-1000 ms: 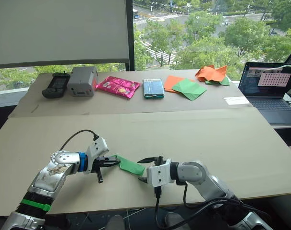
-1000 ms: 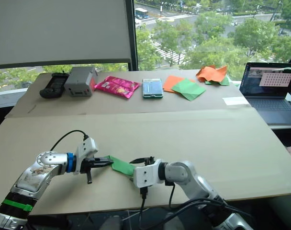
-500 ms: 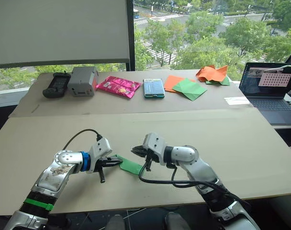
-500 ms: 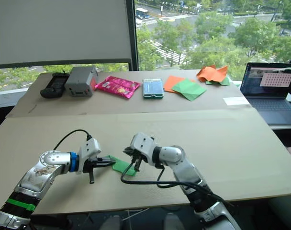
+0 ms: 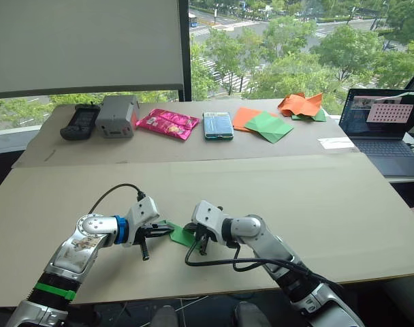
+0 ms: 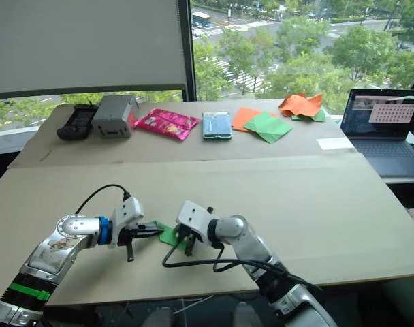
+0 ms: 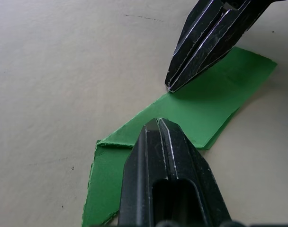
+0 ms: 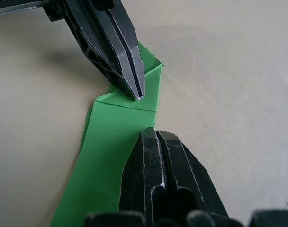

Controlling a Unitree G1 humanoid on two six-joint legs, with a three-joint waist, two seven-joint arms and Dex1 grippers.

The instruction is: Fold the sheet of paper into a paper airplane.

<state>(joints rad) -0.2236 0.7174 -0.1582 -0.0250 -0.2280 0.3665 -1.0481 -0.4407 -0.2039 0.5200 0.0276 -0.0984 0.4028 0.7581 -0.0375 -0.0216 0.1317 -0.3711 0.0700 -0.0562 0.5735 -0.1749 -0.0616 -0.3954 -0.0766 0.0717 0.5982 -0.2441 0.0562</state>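
Note:
The sheet of paper point(image 5: 181, 236) lies flat on the near tan table as a narrow, bright green folded strip with layered flaps. My left gripper point(image 5: 167, 231) is shut, and its tip rests on the strip's left end at a fold point(image 8: 134, 101). My right gripper point(image 5: 197, 240) is shut too; it points down onto the strip just right of the left one. In the left wrist view my own fingers point(image 7: 158, 142) lie over the green paper point(image 7: 205, 113), with the right gripper's tip point(image 7: 171, 86) touching its far edge. I cannot tell whether either pinches paper.
On the back table stand a black handheld device point(image 5: 79, 121), a grey box point(image 5: 117, 114), a pink packet point(image 5: 168, 123), a teal box point(image 5: 218, 125), flat orange and green sheets point(image 5: 263, 123) and a crumpled orange-and-green heap point(image 5: 301, 103). A laptop point(image 5: 384, 122) sits at the right.
My right gripper has shut, turned its wrist over and moved left from the strip's right end onto the paper, close to the left gripper. The left gripper has stayed put.

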